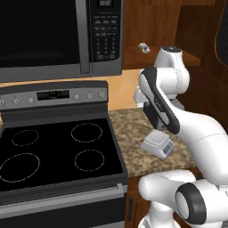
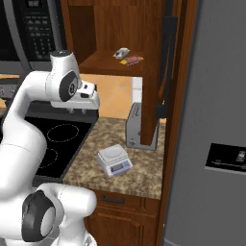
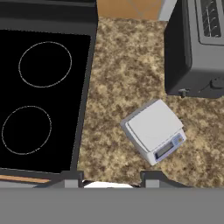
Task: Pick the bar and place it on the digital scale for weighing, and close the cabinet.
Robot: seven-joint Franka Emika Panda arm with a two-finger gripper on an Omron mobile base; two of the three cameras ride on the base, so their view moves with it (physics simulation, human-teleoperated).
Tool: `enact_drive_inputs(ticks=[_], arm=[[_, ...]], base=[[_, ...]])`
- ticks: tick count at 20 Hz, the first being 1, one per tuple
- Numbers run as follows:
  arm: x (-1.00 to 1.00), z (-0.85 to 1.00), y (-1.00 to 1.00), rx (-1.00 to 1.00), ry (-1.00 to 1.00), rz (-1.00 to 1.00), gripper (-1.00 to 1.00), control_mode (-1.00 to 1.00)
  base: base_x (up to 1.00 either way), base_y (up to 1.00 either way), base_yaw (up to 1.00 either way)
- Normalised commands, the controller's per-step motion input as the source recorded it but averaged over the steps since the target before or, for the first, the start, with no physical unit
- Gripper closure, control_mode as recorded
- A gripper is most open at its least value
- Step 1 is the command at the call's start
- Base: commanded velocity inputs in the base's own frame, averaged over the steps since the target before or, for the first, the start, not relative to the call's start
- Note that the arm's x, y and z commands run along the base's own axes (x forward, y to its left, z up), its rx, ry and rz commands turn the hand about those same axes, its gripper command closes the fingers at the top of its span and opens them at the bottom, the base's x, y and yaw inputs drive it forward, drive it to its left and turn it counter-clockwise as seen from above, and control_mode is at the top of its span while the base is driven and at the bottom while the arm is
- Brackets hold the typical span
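- The bar [image 2: 132, 60] lay on the cabinet shelf [image 2: 108, 65], well above the claw and off toward the fridge side; orange-red, flat, near the shelf's front edge.
- A small white-grey object [image 2: 121, 53] sat just beside the bar on the same shelf, on the side toward the shelf's back.
- The digital scale [image 3: 154, 130] stood on the speckled bench [image 3: 122, 65], below the claw and a little to its right in the hand view; top plate bare, display facing the bench's front edge.
- The claw [image 3: 111, 180] hung above the bench beside the stove edge; its two dark fingertips [image 3: 71, 178] showed wide apart with nothing between them.
- The cabinet [image 2: 122, 29] stood open, above the claw; its door [image 2: 166, 57] was swung out edge-on in the right base view, toward the fridge.
- The toaster [image 3: 199, 48] stood on the bench beyond the scale, close to it but apart.
- The black stove top [image 3: 41, 87] lay to the claw's left in the hand view, touching the bench edge.
- The microwave [image 1: 58, 35] hung above the stove; the grey fridge [image 2: 211, 125] bounded the bench on the far side.
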Motion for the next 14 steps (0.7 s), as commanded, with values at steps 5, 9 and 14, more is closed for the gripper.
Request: enact_drive_inputs(ticks=[5,9,14], arm=[[-0.5,0.0,-0.01,0.0,-0.13,0.0,-1.0,-1.0],[-0.65,0.15,0.0,-0.03,-0.3,-0.21,-1.0,-1.0],[-0.17,0.65,-0.14,-0.01,-0.11,-0.36,-1.0,-1.0]], base=[[0.0,0.0,0.0],[0.0,0.0,0.0],[0.0,0.0,0.0]])
